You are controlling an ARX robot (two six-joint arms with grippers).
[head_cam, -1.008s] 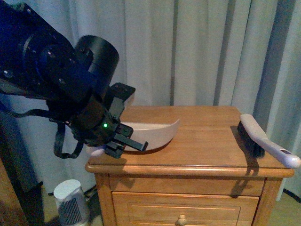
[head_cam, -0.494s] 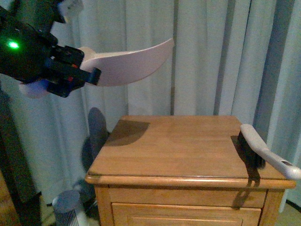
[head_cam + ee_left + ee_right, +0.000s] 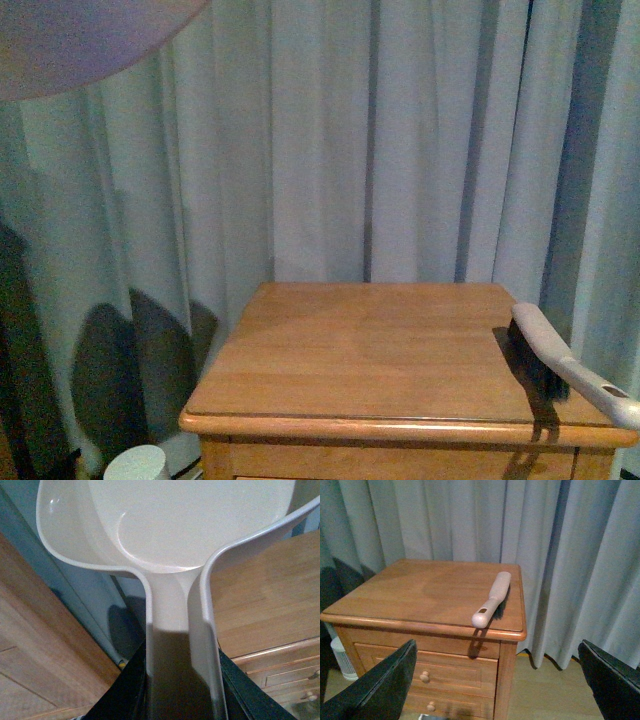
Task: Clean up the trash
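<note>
Dustpan (image 3: 70, 35) held high at 10 o'clock in the front view, above and well apart from the nightstand (image 3: 370, 340), handle clamped between the jaws of the left gripper (image 3: 181, 667). Pan's long axis straight out from the wrist, mouth pointing away from the hand, hollow side turned to the wrist camera.

Right gripper (image 3: 495, 685) hanging short of the nightstand front, fingers (image 3: 380, 680) spread wide, holding nothing. Brush (image 3: 492, 600) lying along the 3 o'clock edge of the top, bristle head toward 12, grip end toward 5 o'clock and jutting over the front lip; nearer the right arm by far.

Trash: not in sight anywhere. No crumpled wad on the wooden top, none in the stretch of pan bowl on show, though possibly lodged toward the lip, cut off by the frame.

Judged late in the job: load, if any, ready for tipping out. Key to the next move: a drop point beneath the pan's mouth, none identifiable. Only a pale round-topped object (image 3: 135, 465) on the floor at 7 o'clock of the nightstand, on the left arm's side.
</note>
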